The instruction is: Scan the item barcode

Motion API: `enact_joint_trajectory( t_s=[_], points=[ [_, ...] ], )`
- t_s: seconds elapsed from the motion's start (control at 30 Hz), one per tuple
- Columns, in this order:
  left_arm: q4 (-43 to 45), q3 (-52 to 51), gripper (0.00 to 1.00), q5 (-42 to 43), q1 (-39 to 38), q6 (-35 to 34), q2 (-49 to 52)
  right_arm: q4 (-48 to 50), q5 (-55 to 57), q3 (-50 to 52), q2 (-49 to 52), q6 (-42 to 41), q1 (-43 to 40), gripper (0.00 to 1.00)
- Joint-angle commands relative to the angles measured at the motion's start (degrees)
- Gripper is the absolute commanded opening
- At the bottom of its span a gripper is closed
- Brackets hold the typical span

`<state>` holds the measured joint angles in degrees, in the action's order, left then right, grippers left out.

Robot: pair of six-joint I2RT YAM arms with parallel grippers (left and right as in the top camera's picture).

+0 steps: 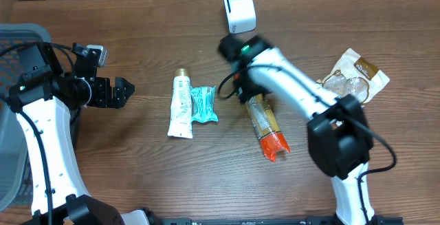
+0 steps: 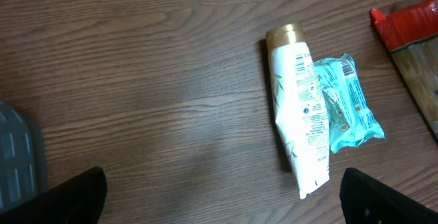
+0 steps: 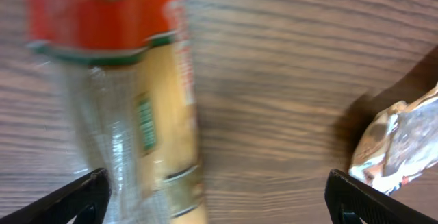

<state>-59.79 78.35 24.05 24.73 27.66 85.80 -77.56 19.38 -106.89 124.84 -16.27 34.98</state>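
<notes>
A long packet (image 1: 267, 125) with a tan body and a red end lies on the table right of centre. The white scanner (image 1: 239, 9) stands at the far edge. My right gripper (image 1: 237, 91) hovers open over the packet's far end. In the right wrist view, the packet (image 3: 137, 114) runs up from beside the left finger (image 3: 75, 200), and nothing is gripped by the right gripper (image 3: 219, 200). My left gripper (image 1: 120, 91) is open at the left, away from the items. Below the left gripper (image 2: 222, 203) there is bare wood.
A white tube (image 1: 181, 106) with a gold cap and a teal packet (image 1: 203, 104) lie side by side at the centre; the tube (image 2: 298, 114) and the teal packet (image 2: 345, 104) also show in the left wrist view. A brown and clear bag (image 1: 354, 79) lies at the right. A grey basket (image 1: 20, 36) stands at the left edge.
</notes>
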Motion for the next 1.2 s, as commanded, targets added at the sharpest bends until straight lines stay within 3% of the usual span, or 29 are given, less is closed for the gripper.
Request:
enact_joint_trajectory(
  t_s=[0.0,0.1,0.2,0.6,0.8,0.9,1.17],
  points=[
    [0.1,0.0,1.0,0.8,-0.5,1.0,0.3,-0.4,-21.8,-0.9,-3.0,14.3,-5.6,1.0],
    [0.1,0.0,1.0,0.8,-0.5,1.0,0.3,0.5,-33.7,2.3,-2.7,19.6,-9.9,1.0],
    [0.1,0.0,1.0,0.8,-0.5,1.0,0.3,3.6,-37.3,6.0,-2.6,19.8,-12.1,1.0],
    [0.1,0.0,1.0,0.8,-0.5,1.0,0.3,11.4,-39.0,16.8,-2.6,19.8,-11.9,0.95],
    [0.1,0.0,1.0,0.8,-0.5,1.0,0.3,11.7,-39.0,17.3,-2.6,19.8,-12.0,0.9],
    [0.1,0.0,1.0,0.8,-0.5,1.0,0.3,11.7,-39.0,17.3,-2.6,19.8,-12.0,0.78],
    [0.1,0.0,0.99,0.8,-0.5,1.0,0.3,11.7,-42.1,17.2,-2.6,19.8,-12.0,0.18]
  ],
)
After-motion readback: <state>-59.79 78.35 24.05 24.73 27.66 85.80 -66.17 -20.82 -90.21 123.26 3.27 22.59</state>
